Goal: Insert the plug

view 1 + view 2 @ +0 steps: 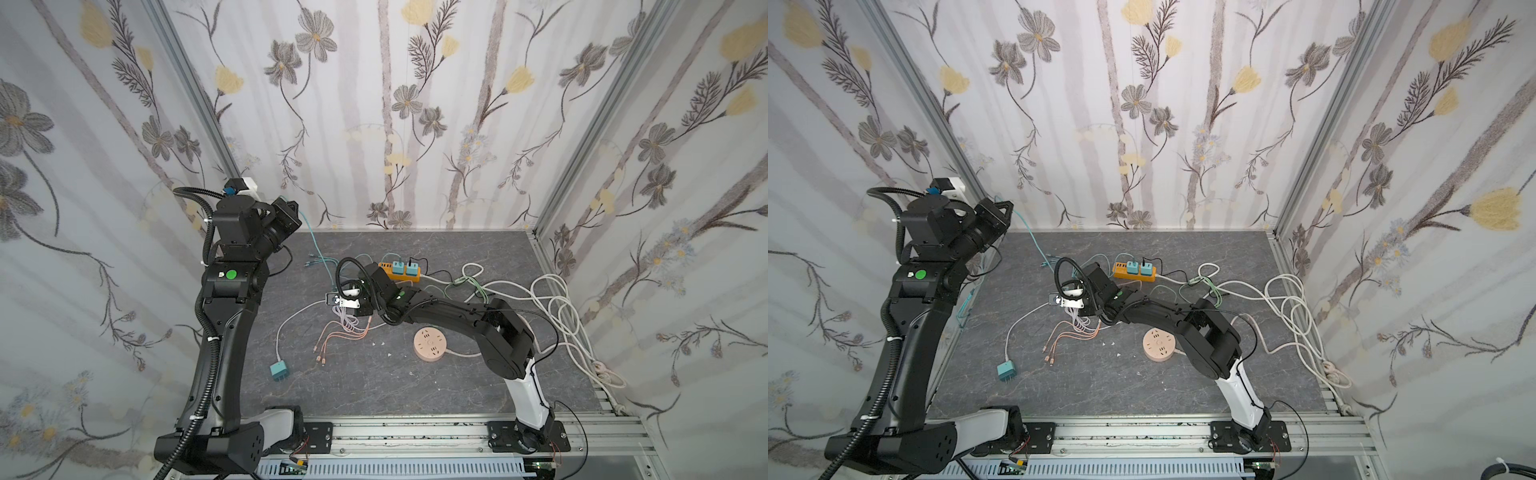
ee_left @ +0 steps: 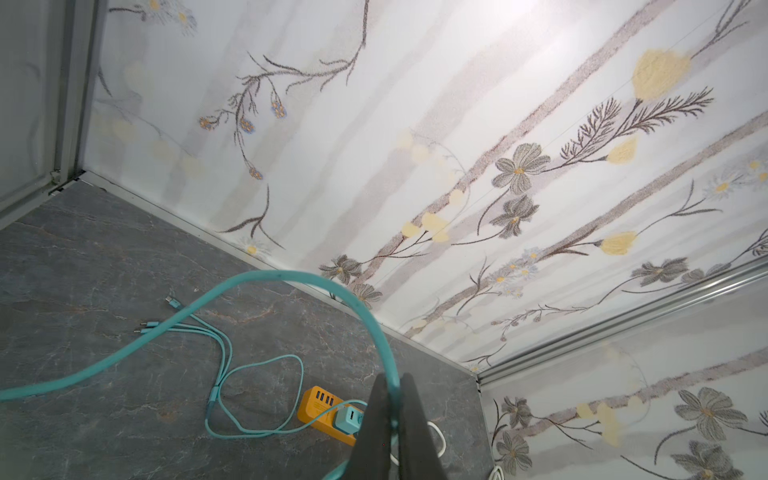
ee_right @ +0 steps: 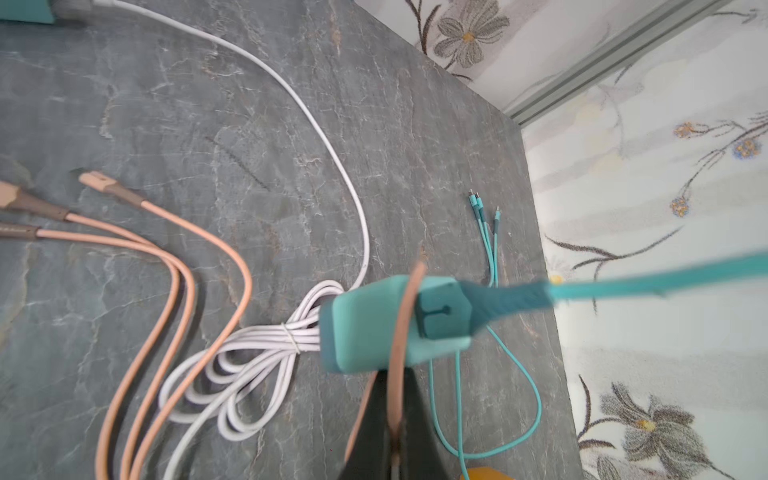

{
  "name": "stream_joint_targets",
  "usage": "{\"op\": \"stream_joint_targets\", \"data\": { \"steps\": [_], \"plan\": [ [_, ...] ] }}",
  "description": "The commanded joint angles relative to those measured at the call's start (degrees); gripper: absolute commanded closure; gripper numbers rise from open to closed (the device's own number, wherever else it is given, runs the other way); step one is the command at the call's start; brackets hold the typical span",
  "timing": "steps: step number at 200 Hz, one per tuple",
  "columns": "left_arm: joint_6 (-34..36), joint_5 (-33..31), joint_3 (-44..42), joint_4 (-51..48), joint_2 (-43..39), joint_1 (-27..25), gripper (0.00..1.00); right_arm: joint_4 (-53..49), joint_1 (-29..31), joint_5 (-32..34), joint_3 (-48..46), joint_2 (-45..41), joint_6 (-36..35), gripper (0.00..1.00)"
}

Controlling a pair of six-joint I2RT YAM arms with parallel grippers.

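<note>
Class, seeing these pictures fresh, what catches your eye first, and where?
An orange power strip at the back middle of the table carries two teal adapters. The left gripper, raised at back left, pinches a teal cable; the right gripper, low at centre, pinches a peach cable.

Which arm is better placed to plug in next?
Right, probably: right gripper is low by the orange power strip, pinching the peach cable; left gripper is raised, holding the teal cable.

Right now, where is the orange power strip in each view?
Top view: orange power strip, middle of the table, toward the back.
Top view: strip, same spot.
Left wrist: strip just beyond the left end effector.
Right wrist: strip, a sliver at the frame edge.
Shared landmark: teal cable's three tips.
</note>
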Motion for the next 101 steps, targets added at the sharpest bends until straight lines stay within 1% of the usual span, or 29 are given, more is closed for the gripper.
{"op": "stream_joint_targets", "data": {
  "steps": [1,27,43,52,58,68,85,93,101],
  "plan": [
    [-1.41,-3.79,0.53,6.02,0.63,0.05,1.0,3.8,1.1,-4.37,-2.54,-2.01,-4.52,1.0],
    [-1.88,-7.71,0.77,7.72,0.83,0.07,1.0,3.5,2.66,-5.1,-5.12,-3.17,-6.7,1.0],
    [-1.98,-10.45,0.31,8.59,0.82,0.06,1.0,4.73,3.1,-4.06,-5.36,-3.27,-5.79,1.0],
    [-3.84,-10.59,-1.47,10.48,0.81,-0.01,1.0,5.04,3.39,-3.39,-4.25,-2.9,-4.09,1.0],
    [-5.66,-10.0,-2.99,12.1,0.83,-0.19,1.0,4.98,3.59,-2.61,-2.78,-2.4,-1.53,1.0],
    [-7.53,-9.8,-5.59,13.83,0.83,-1.17,1.0,2.54,3.69,-3.75,0.28,-1.61,2.03,1.0],
    [-7.91,-11.6,-9.91,15.33,0.68,-3.76,1.0,1.73,3.85,-3.57,4.09,-0.27,9.0,1.0],
    [-7.58,-12.08,-10.91,15.62,0.56,-4.79,1.0,0.56,3.86,-3.3,5.39,0.12,10.24,1.0],
    [-7.43,-12.35,-11.4,15.63,0.8,-5.31,1.0,0.26,4.07,-4.14,5.13,0.11,9.18,0.99]
  ]
}}
